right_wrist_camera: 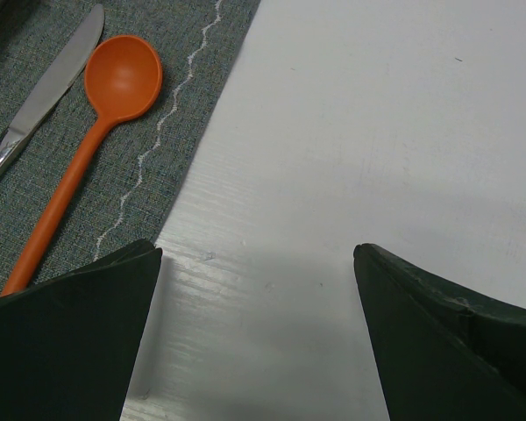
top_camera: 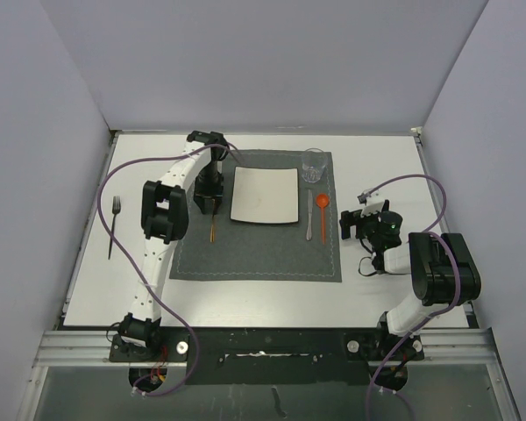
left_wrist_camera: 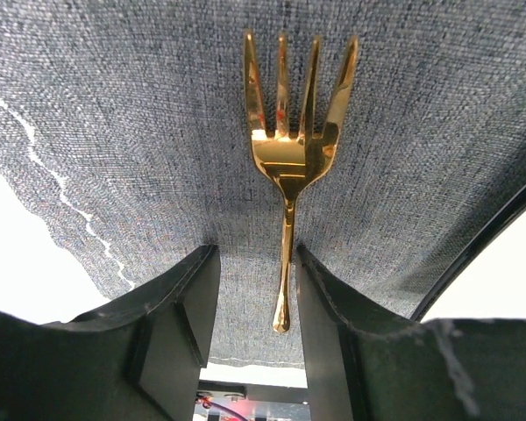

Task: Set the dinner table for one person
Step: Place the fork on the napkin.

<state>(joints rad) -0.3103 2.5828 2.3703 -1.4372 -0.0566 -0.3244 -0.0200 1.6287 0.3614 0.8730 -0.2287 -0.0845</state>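
A gold fork [left_wrist_camera: 294, 149] lies flat on the grey placemat [left_wrist_camera: 114, 105], left of the square white plate [top_camera: 265, 195], tines pointing away from me. My left gripper [left_wrist_camera: 254, 254] is open around the handle: the handle runs close along the right finger, with a clear gap to the left finger. From above, the left gripper [top_camera: 210, 206] points down over the gold fork [top_camera: 212, 231]. My right gripper [right_wrist_camera: 256, 254] is open over the bare white dinner table [right_wrist_camera: 377, 132], right of the placemat, holding nothing.
A knife [top_camera: 309, 215] and an orange spoon [top_camera: 323, 210] lie right of the plate, with a glass [top_camera: 314, 164] behind them. A dark fork [top_camera: 114, 224] lies on the dinner table [top_camera: 245, 303] far left of the placemat [top_camera: 254, 254].
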